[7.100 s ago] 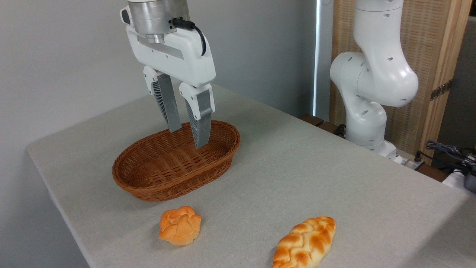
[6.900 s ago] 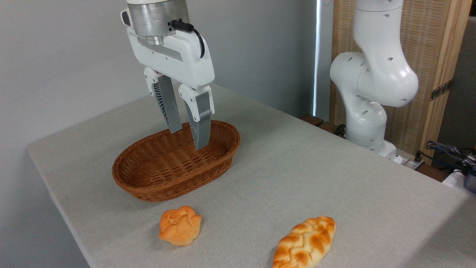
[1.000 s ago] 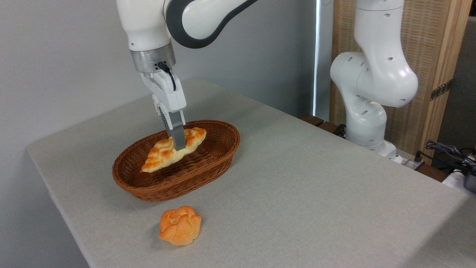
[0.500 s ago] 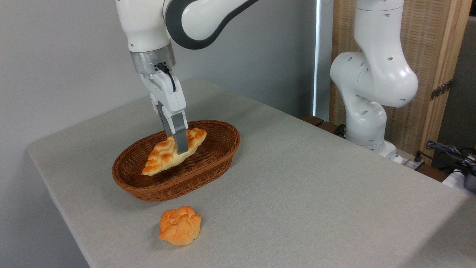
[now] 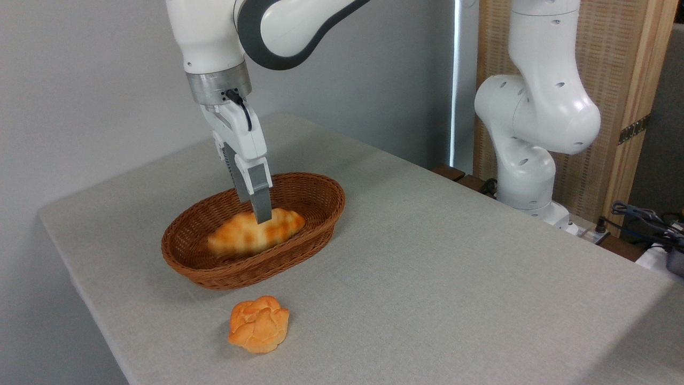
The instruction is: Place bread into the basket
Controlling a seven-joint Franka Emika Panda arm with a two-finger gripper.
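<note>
**Bread lay inside the basket**

The bread, blurred, lay lengthwise in the basket, directly below the claw. Seen edge-on, the claw pointed down with its tips just above the loaf; it was open and still opening. A round bun sat on the desk, nearer the camera than the claw.

The gripper stands over the wicker basket, whose floor the blurred braided loaf mostly fills, while the knotted bun sits apart on the open table in front.
</note>
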